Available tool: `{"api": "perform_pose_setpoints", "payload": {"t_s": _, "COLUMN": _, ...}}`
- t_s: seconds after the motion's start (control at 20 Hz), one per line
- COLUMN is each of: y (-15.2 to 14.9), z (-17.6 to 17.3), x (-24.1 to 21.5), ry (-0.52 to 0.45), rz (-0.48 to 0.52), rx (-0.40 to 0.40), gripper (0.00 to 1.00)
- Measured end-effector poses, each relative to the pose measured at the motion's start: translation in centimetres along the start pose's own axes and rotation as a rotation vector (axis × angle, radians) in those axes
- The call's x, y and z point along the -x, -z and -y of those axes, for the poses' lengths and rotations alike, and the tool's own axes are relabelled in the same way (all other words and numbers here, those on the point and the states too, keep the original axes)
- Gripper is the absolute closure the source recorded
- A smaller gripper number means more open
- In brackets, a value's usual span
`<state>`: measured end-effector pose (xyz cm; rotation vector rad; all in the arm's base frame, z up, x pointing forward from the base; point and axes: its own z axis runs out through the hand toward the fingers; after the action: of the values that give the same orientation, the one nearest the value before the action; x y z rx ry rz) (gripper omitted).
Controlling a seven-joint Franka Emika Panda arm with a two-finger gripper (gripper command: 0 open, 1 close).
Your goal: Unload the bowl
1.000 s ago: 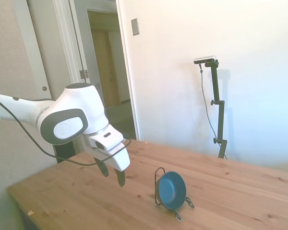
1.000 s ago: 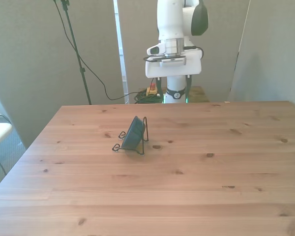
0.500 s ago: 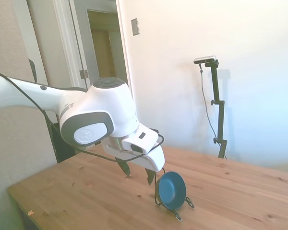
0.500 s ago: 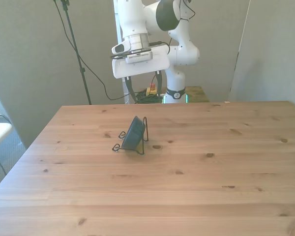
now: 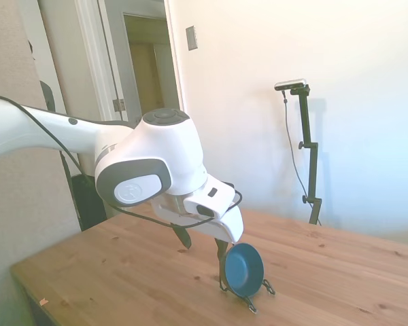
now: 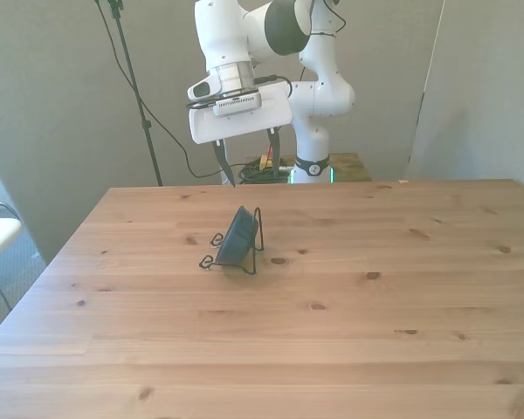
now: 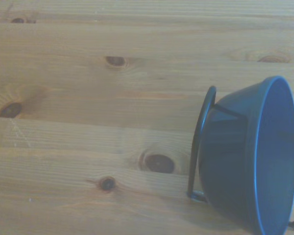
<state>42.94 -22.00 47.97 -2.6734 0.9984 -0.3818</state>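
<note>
You have the bowl [image 5: 243, 269] [image 6: 237, 237] [image 7: 252, 159] propped on edge in the wire stand [image 6: 251, 249] on the table [image 6: 349, 332]. Your gripper [image 6: 250, 158] hangs above and behind it, its 2 fingers spread, apparently holding nothing.

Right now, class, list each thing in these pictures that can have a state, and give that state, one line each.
bowl: on its edge in the stand, not gripped
stand: upright on the table, holding the bowl
gripper: open, above the table, apart from the bowl
table: carrying only stand and bowl
</note>
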Motion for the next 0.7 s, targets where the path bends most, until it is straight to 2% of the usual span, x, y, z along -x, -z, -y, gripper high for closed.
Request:
{"api": "perform_pose_setpoints", "payload": {"t_s": 0.25, "y": -0.2, "z": -0.6, "x": -0.6, "ry": 0.04, "rz": 0.02, "rx": -0.018, "gripper": 0.0}}
{"api": "perform_pose_setpoints", "payload": {"t_s": 0.45, "y": -0.3, "z": -2.4, "x": -2.9, "ry": 0.05, "rz": 0.036, "rx": -0.033, "gripper": 0.0}}
{"api": "perform_pose_setpoints", "payload": {"t_s": 0.7, "y": -2.7, "z": -2.5, "x": -4.8, "ry": 0.093, "rz": 0.088, "rx": -0.055, "gripper": 0.0}}
